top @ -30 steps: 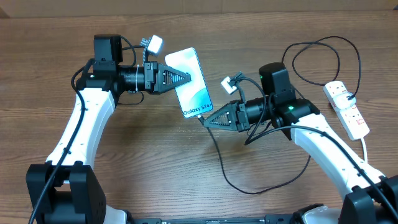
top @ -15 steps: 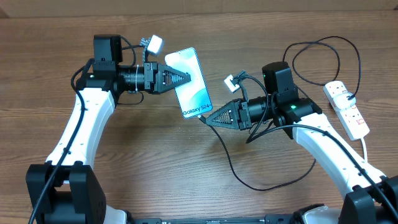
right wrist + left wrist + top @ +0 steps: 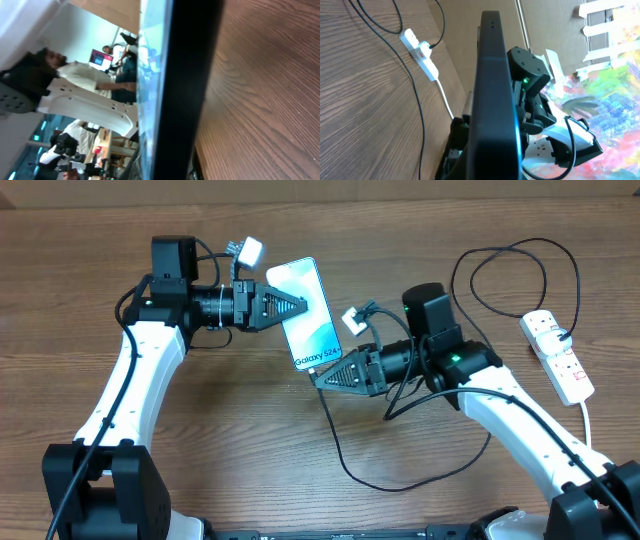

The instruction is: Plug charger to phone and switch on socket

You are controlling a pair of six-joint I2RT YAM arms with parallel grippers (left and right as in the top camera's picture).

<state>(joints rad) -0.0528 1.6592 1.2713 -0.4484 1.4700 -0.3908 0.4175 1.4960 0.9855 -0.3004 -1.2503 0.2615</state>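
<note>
The phone (image 3: 312, 310) faces up with its "Galaxy S24" end toward me, and my left gripper (image 3: 300, 306) is shut on its left long edge. My right gripper (image 3: 317, 378) is shut on the connector end of the charger (image 3: 340, 460), right at the phone's lower end. Whether the tip is seated in the port is hidden. From there the black cable loops over the table to the white socket (image 3: 558, 358) at the far right. The phone's dark edge (image 3: 492, 90) fills the left wrist view, and the opposite edge (image 3: 185, 90) blocks the right wrist view.
The socket (image 3: 420, 50) and black cable (image 3: 417, 115) lie on the wooden table (image 3: 230, 430). A cable loop (image 3: 510, 260) rests behind the right arm. The socket's thick white cord (image 3: 586, 415) trails toward me.
My right gripper has moved left with the charger tip, up against the phone's lower end, and the cable loop has followed. The left gripper and phone have held still.
</note>
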